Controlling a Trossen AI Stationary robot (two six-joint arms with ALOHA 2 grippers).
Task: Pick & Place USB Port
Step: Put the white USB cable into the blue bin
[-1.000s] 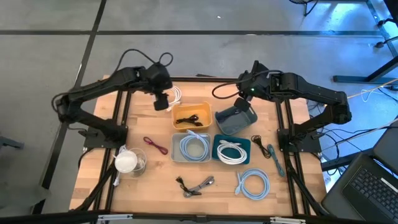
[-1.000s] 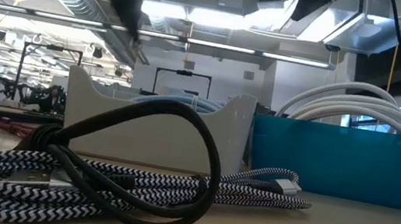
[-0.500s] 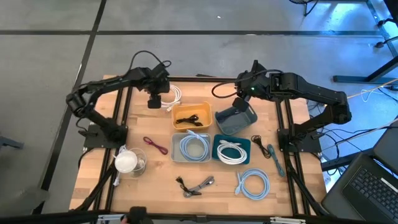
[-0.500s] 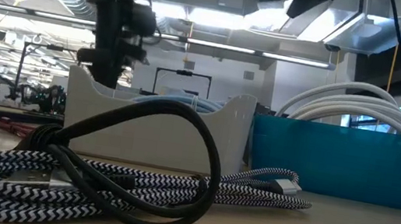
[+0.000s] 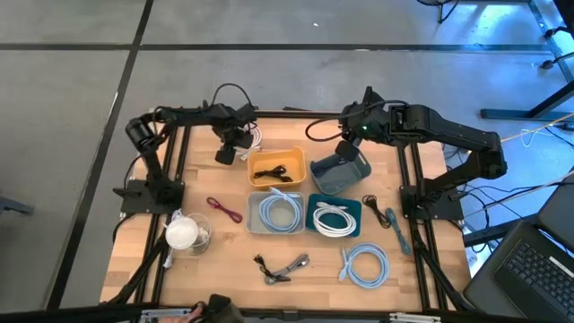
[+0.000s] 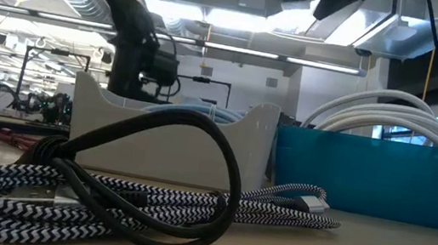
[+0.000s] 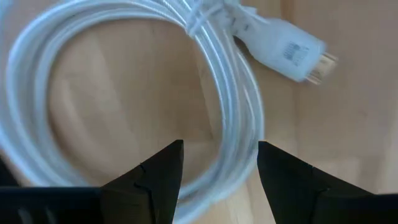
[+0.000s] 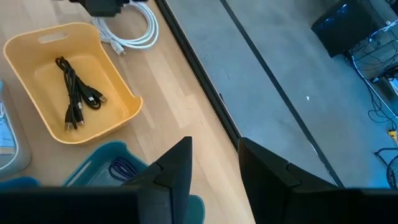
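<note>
A white coiled USB cable [image 5: 255,136] lies flat on the wooden table near its far edge, left of the yellow bin [image 5: 276,167]. In the left wrist view its coil [image 7: 124,93] fills the picture, and its plug [image 7: 292,53] points away. My left gripper [image 5: 235,145] [image 7: 219,149] hangs low over the coil, open, one finger on either side of the bundled strands [image 7: 224,168]; I cannot tell whether it touches them. My right gripper [image 5: 349,142] [image 8: 214,146] waits open above the slate-blue bin [image 5: 341,173].
The yellow bin holds a black cable [image 8: 78,96]. A pale bin [image 5: 282,213] holds a light blue cable, and a teal bin [image 5: 334,217] a white one. Loose on the table: a red cable [image 5: 224,209], a cup [image 5: 186,233], a braided cable [image 6: 105,201], a blue coil [image 5: 366,266].
My left gripper has come down toward the white coiled cable near the table's far edge, while the left arm's elbow swung toward the far side. The right arm has kept still. No cable has moved.
</note>
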